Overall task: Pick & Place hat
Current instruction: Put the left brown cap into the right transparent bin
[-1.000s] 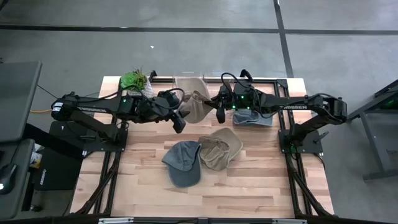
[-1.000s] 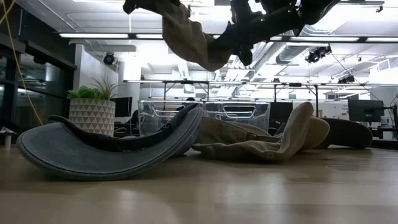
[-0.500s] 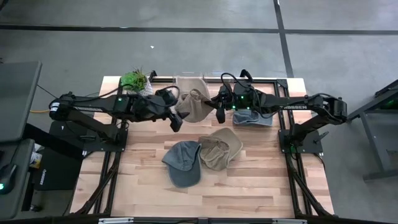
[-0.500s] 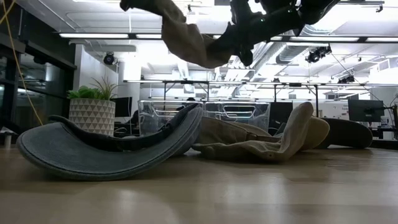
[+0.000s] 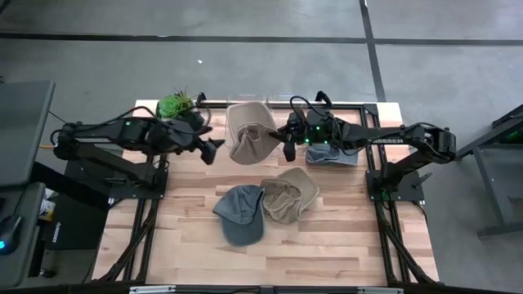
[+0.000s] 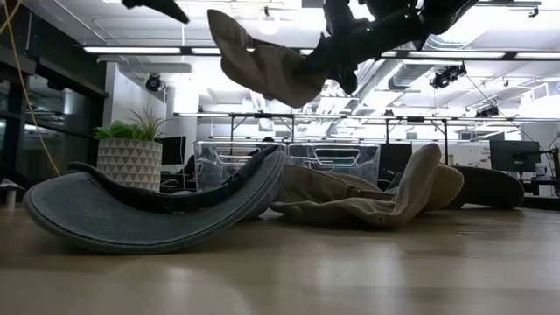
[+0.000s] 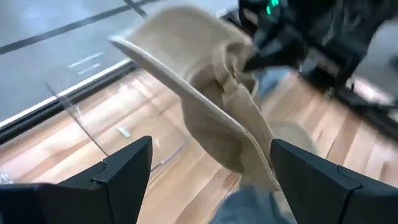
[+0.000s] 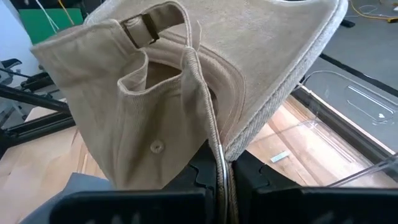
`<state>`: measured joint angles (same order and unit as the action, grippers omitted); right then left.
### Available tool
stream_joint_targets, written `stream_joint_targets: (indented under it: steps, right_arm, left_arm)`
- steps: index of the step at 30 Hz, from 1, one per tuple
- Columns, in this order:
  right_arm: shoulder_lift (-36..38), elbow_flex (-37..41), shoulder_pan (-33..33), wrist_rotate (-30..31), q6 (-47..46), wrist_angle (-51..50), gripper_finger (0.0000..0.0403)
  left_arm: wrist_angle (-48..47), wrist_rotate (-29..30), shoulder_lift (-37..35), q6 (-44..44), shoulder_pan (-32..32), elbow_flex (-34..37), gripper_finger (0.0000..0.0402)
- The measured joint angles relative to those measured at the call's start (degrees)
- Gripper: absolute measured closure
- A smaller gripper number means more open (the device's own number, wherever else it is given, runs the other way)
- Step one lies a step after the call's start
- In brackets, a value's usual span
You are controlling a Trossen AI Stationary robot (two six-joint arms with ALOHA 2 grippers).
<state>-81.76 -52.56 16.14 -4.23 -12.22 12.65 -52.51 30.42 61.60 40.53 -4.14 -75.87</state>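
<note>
A tan cap [image 5: 249,135] hangs in the air over the table's far middle; it also shows in the low view [image 6: 262,66] and in the right wrist view [image 8: 186,81], where its back strap and buckle [image 8: 146,25] are visible. My right gripper [image 5: 285,144] [image 8: 217,177] is shut on it from the right. My left gripper [image 5: 214,150] [image 7: 211,146] is open and stands apart from the cap [image 7: 211,93], to its left. In the low view the left gripper [image 6: 162,7] is clear of the cloth. My right gripper pinches the cap's lower crown edge [image 8: 214,146], right beside where the brim joins, between its two fingers. The fingers come roughly level from the table's right. The cap is lifted clear of the table, its brim tilted up and its soft crown sagging below [image 6: 289,87].
A grey-blue cap [image 5: 241,214] and another tan cap [image 5: 290,196] lie side by side at mid-table. A further grey cap [image 5: 331,155] lies under the right arm. A potted plant [image 5: 176,106] and a clear plastic tray [image 7: 124,118] stand at the far edge. Bare wood lies near.
My left gripper has let go of the tan cap and drawn back toward the table's left. The cap now hangs from my right gripper alone; its freed side has swung out and the brim has spread toward the far edge. My right arm has kept still.
</note>
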Motion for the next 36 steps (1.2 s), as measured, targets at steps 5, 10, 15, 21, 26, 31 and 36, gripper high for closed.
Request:
stream_joint_targets:
  steps: [5,10,15,21,26,31,36]
  right_arm:
    - [0.3,0.0,0.0,4.2,-0.9,-0.3,0.0395]
    - [0.9,-3.1,0.0,12.7,1.2,-6.9,0.0395]
    - [1.0,-10.5,0.0,21.2,3.7,-18.6,0.0395]
    - [1.0,-19.2,1.3,25.5,3.3,-32.7,0.0395]
    - [1.0,-24.6,3.7,26.2,2.4,-43.2,0.0395]
    - [2.1,-25.8,7.5,22.9,0.5,-49.8,0.0395]
    - [6.0,-21.8,11.2,18.5,-1.6,-51.7,0.0395]
  left_arm:
    - [-5.7,3.4,-3.4,9.6,0.0,0.0,0.0094]
    - [-7.8,3.6,-4.9,15.4,0.0,0.1,0.0094]
    - [-9.4,3.5,-4.9,16.4,0.0,0.1,0.0094]
    - [-11.1,3.7,-4.7,16.8,0.0,2.0,0.0094]
    - [-14.0,3.8,-5.4,18.9,0.0,3.0,0.0094]
    - [-18.6,4.2,-7.1,21.9,0.0,2.9,0.0094]
    - [-22.4,5.1,-9.7,24.3,0.0,3.0,0.0094]
